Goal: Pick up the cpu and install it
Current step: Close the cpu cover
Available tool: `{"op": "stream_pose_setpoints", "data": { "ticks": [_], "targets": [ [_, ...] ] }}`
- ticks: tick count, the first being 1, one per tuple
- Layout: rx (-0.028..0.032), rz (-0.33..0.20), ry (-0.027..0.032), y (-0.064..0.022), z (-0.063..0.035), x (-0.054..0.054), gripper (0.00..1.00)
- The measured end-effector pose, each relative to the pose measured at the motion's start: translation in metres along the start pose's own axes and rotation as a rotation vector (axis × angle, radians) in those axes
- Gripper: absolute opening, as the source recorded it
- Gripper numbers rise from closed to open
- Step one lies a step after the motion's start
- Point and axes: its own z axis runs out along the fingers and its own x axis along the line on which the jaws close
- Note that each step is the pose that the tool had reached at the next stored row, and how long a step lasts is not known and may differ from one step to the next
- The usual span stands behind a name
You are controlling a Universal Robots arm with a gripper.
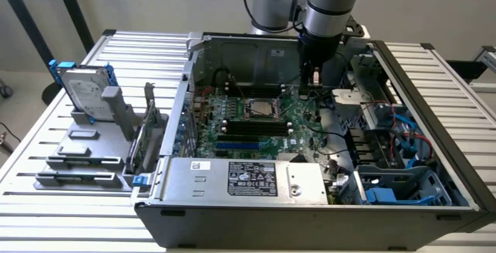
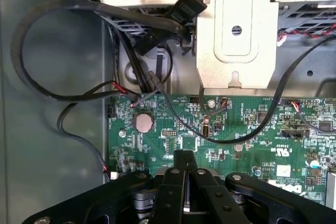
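The open computer case (image 1: 403, 79) lies on the slatted table with its green motherboard (image 1: 291, 119) exposed. A small silver-grey square, the cpu (image 1: 259, 109), sits flat inside the socket frame in the middle of the board. My gripper (image 1: 316, 80) hangs over the board's far right part, beyond and to the exterior view's right of the socket, and apart from the cpu. In the wrist view the black fingers (image 2: 178, 174) press together above the board, so the gripper (image 2: 185, 156) is shut, with nothing seen between them.
Long black memory slots (image 1: 256, 126) lie just in front of the socket. A silver hard drive in a blue frame (image 1: 81, 90) stands in a grey holder (image 1: 85, 148) on the exterior view's left. Black cables (image 2: 63, 98) and a metal bracket (image 2: 236, 40) crowd the area under the gripper.
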Motion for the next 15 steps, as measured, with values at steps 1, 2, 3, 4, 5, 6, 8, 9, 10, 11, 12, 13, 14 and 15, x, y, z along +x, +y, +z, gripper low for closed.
{"op": "stream_pose_setpoints", "data": {
  "ticks": [1, 2, 3, 4, 5, 6, 8, 9, 10, 11, 12, 13, 14, 15],
  "targets": [
    [0.0098, 0.001, -0.0002, -0.0002, 0.0001, 0.000, 0.11],
    [0.0217, 0.002, -0.0005, -0.0005, 0.0001, 0.000, 0.11],
    [0.0386, 0.004, -0.0004, -0.0007, 0.0001, 0.000, 0.11],
    [0.0564, 0.006, -0.0006, -0.0008, 0.0001, 0.000, 0.11],
    [0.0743, 0.008, -0.0006, -0.0010, 0.0001, 0.000, 0.11],
    [0.0922, 0.010, -0.0007, -0.0012, 0.0001, 0.000, 0.11],
    [0.1254, 0.014, -0.0010, -0.0022, 0.0002, 0.000, 0.11],
    [0.1397, 0.016, -0.0010, -0.0030, 0.0002, 0.000, 0.11],
    [0.1536, 0.017, -0.0013, -0.0041, 0.0001, 0.000, 0.11],
    [0.1679, 0.019, -0.0014, -0.0054, 0.0000, 0.000, 0.11],
    [0.1811, 0.020, -0.0014, -0.0067, 0.0000, 0.000, 0.11],
    [0.1952, 0.022, -0.0016, -0.0081, 0.0000, 0.000, 0.11],
    [0.2097, 0.023, -0.0018, -0.0096, 0.0000, 0.000, 0.11],
    [0.2271, 0.025, -0.0019, -0.0113, -0.0001, 0.000, 0.11]
  ]
}}
